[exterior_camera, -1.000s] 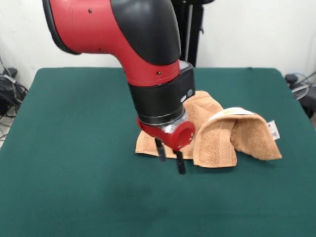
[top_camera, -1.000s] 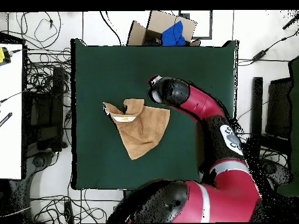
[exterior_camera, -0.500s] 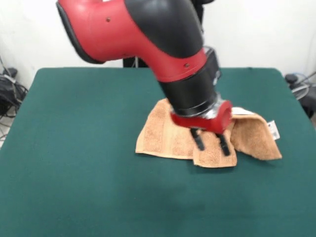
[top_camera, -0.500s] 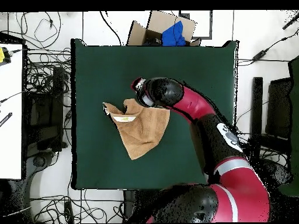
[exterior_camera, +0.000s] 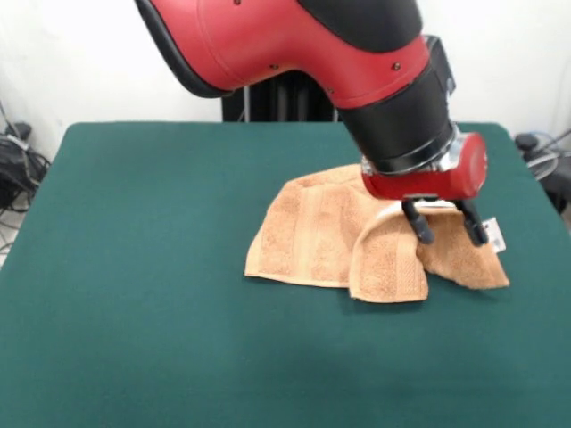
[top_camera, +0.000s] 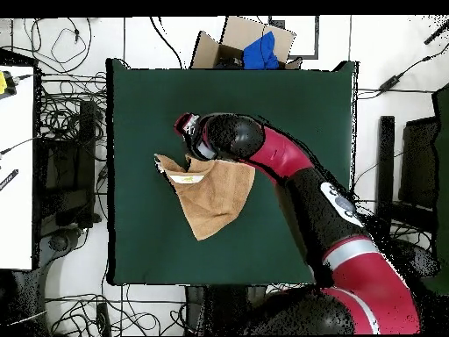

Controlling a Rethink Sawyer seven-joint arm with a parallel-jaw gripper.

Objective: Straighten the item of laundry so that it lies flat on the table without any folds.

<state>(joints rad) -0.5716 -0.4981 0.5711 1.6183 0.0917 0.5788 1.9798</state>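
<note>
The claw [exterior_camera: 443, 228] is being carried from lower centre of the front view toward the right, fingers spread and holding nothing, now hanging over the raised fold of the peach terry towel [exterior_camera: 321, 236]. The towel is lying rumpled at centre-right of the green desk [exterior_camera: 134, 267], unflattened; a grasp there is probably being prepared.

A: What is the towel [exterior_camera: 321, 234] made of?
B: Soft cloth, fuzzy and rough with tiny loops, and some flatter woven stripes. Its little tag [exterior_camera: 493, 235] looks smooth and white.
A: And the worktop [exterior_camera: 134, 267]?
B: Dark green cloth like felt, matt, no shine.
A: The robot's arm [exterior_camera: 294, 40]?
B: Smooth, shiny red and black plastic. The hand [exterior_camera: 443, 227] has dull black fingers [exterior_camera: 419, 225].
</note>
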